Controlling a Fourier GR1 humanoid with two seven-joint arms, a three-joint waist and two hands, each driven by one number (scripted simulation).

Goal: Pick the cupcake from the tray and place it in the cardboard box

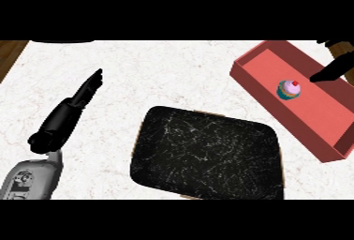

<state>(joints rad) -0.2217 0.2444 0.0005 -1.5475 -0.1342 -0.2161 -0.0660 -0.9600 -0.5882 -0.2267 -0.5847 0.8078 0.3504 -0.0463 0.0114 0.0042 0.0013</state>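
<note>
Just left of your right robot hand [335, 67], fingers straight and apart from it, the cupcake [290, 89] sits upright in the box [243, 65]; left robot hand [76, 105] lies far off.

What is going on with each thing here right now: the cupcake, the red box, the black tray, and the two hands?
cupcake: upright, inside the box, not held.
box: open-topped, on the counter, holding the cupcake.
tray: flat on the counter, nothing on it.
left hand: open, fingers straight, over bare counter.
right hand: at the view's upper right edge, above the box, next to the cupcake; fingers too dark to tell.
</note>
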